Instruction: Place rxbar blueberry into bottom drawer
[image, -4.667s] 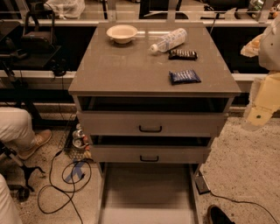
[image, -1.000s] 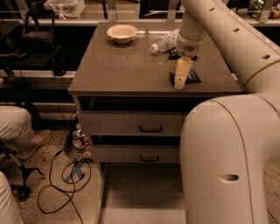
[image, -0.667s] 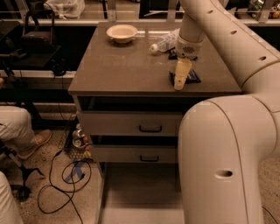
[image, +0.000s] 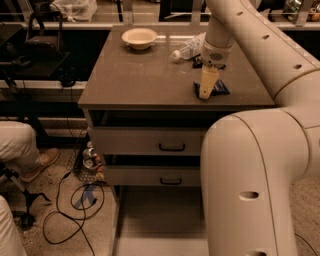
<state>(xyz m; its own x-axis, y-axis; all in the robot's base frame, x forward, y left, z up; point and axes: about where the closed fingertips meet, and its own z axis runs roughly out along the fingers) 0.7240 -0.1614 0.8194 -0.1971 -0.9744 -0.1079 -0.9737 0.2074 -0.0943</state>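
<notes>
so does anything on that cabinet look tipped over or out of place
Only the bottle: it lies on its side at the back of the top, right of the upright bowl. The gripper is down at the blue bar near the front right edge; the bottom drawer stands pulled out.

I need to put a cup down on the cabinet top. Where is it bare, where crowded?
Bare: the left and front-middle of the cabinet top, from the bowl down to the front edge. Crowded: the right side, where the bottle, the rxbar blueberry and the gripper, down at the bar, sit close together.
</notes>
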